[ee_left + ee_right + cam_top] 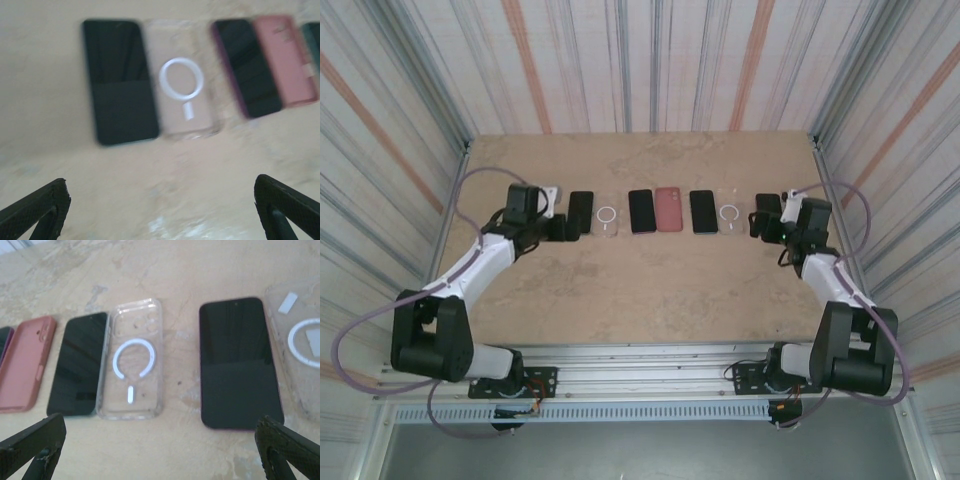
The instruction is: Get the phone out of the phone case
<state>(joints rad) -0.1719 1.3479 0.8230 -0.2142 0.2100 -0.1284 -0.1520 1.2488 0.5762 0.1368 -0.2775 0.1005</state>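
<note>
Note that the phones (239, 362) have glossy black, reflective faces. The clear cases (131, 360) are smooth transparent plastic. The pink case (22, 365) looks matt. The table (640, 290) is mottled, matt beige. The rails (640, 352) are bare metal.

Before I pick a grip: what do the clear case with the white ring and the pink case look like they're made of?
Clear case: looks like transparent plastic with a glossy finish. The tabletop shows through it and its rim catches light. Whether it is hard or flexible cannot be told.
Pink case: probably silicone or soft rubber, matte. It is opaque and even in colour, with no glare and rounded edges.
</note>
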